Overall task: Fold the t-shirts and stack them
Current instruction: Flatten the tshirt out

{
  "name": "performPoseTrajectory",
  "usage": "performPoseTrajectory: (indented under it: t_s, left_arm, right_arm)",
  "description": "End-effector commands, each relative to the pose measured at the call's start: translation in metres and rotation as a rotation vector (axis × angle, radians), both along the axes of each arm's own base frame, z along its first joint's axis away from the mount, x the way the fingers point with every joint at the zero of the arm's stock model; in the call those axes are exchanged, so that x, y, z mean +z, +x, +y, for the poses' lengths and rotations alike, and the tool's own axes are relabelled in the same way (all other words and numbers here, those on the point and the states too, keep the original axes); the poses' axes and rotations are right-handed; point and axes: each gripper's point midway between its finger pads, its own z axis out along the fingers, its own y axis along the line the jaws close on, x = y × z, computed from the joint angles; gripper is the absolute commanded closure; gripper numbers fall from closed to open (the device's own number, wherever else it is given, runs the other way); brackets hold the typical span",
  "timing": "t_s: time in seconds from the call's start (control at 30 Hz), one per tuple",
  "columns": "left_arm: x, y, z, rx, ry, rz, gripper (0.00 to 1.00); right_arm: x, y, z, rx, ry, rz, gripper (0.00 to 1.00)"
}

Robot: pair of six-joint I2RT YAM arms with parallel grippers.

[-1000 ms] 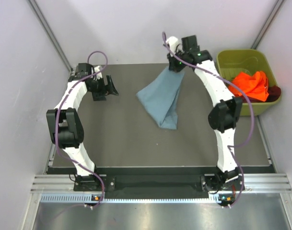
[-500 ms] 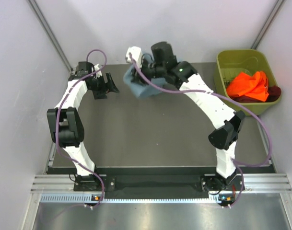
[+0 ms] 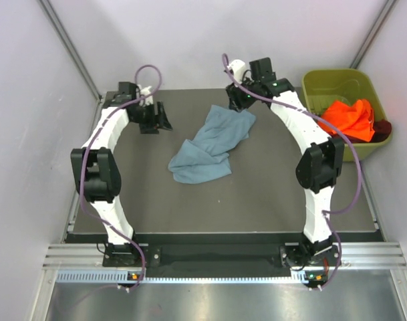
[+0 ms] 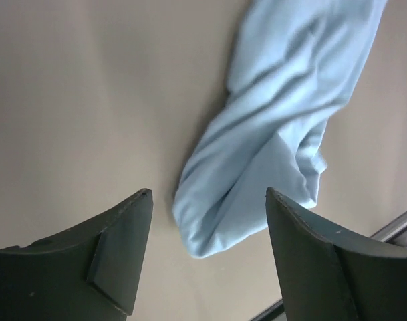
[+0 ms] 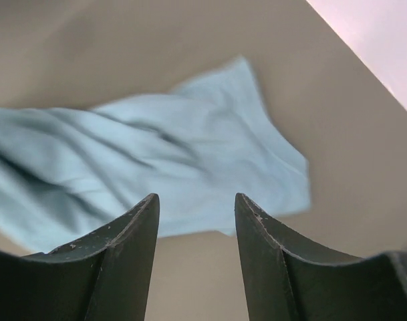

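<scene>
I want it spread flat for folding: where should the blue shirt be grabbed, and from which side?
Probably the far corner of the blue shirt, near the open right gripper. That end lies flatter on the table with a clear edge; the near end is bunched. Come straight down and pinch the edge.

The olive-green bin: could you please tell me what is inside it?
A crumpled orange t-shirt lies in the bin, partly covering a dark maroon t-shirt that shows only at its right and near edges. Whatever lies beneath them is hidden.
</scene>
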Motion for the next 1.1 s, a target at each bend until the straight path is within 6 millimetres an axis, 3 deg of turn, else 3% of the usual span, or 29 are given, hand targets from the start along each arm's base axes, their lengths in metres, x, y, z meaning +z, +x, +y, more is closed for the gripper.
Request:
performPoseTrajectory:
  t_s: [0.0,0.1,0.13,0.23,0.4,0.5,0.6,0.63,0.67,0.73,0.83,1.07]
  left_arm:
    - [-0.006,-0.023,-0.058,-0.272,0.12,-0.032,0.28]
    - [-0.012,-0.042,-0.085,-0.397,0.183,-0.012,0.24]
    - [-0.014,-0.052,-0.102,-0.45,0.188,-0.015,0.23]
    - [-0.022,-0.063,-0.121,-0.492,0.201,-0.006,0.22]
    - [-0.034,-0.071,-0.126,-0.502,0.221,0.031,0.24]
    - [-0.031,-0.073,-0.122,-0.503,0.252,0.015,0.39]
    - [-0.026,-0.073,-0.112,-0.489,0.303,-0.003,0.64]
    - [-0.025,-0.073,-0.108,-0.487,0.32,-0.008,0.64]
    - [-0.022,-0.073,-0.106,-0.483,0.333,-0.018,0.61]
    - [-0.021,-0.077,-0.102,-0.487,0.344,-0.015,0.41]
    - [-0.03,-0.093,-0.107,-0.526,0.354,0.006,0.28]
    - [-0.07,-0.138,-0.144,-0.687,0.396,0.098,0.25]
  right_arm:
    - [-0.023,0.025,-0.018,-0.098,-0.005,0.039,0.51]
    - [-0.062,0.024,-0.018,-0.088,-0.021,0.125,0.5]
    - [-0.072,0.023,-0.018,-0.08,-0.023,0.153,0.51]
    - [-0.102,0.024,-0.015,-0.09,-0.019,0.224,0.51]
    - [-0.133,0.034,-0.017,-0.129,-0.014,0.281,0.5]
    - [-0.135,0.039,-0.019,-0.142,0.004,0.287,0.5]
    - [-0.142,0.045,-0.018,-0.147,0.007,0.287,0.48]
    - [-0.143,0.046,-0.016,-0.146,0.012,0.289,0.47]
    - [-0.141,0.05,-0.015,-0.153,0.021,0.284,0.46]
    - [-0.141,0.054,-0.009,-0.156,0.037,0.276,0.45]
    - [-0.146,0.061,-0.005,-0.167,0.049,0.278,0.41]
    - [-0.161,0.067,0.001,-0.204,0.09,0.315,0.36]
